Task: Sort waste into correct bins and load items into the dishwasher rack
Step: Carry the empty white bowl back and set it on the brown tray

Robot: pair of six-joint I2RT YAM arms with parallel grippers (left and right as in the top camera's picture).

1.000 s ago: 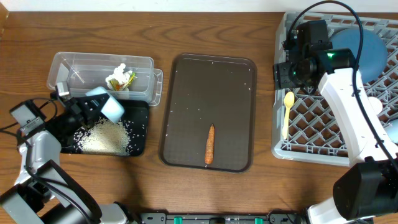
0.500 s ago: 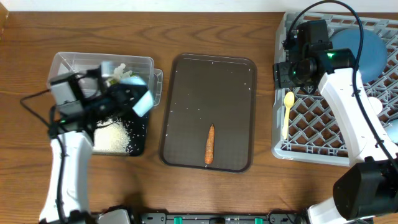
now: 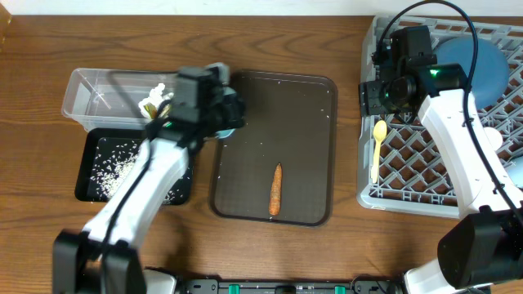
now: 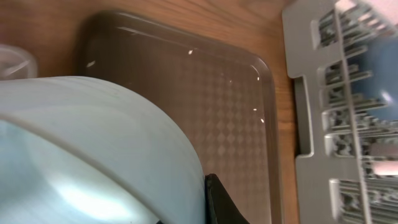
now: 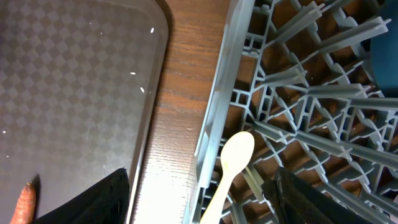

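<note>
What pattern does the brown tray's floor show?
A fine diamond checker on the dark brown tray, clearest in the right wrist view.

Left claw (image 3: 228, 119) closed round a light-blue cup (image 4: 93, 143), right claw (image 5: 202, 200) wide open, both arms outstretched.

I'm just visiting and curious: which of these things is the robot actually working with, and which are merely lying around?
Job: light-blue cup, carrot, rice, tissues, clear tub, black tray, spoon, blue bowl, grey rack, brown serving tray.
Lying about: wooden table.
</note>
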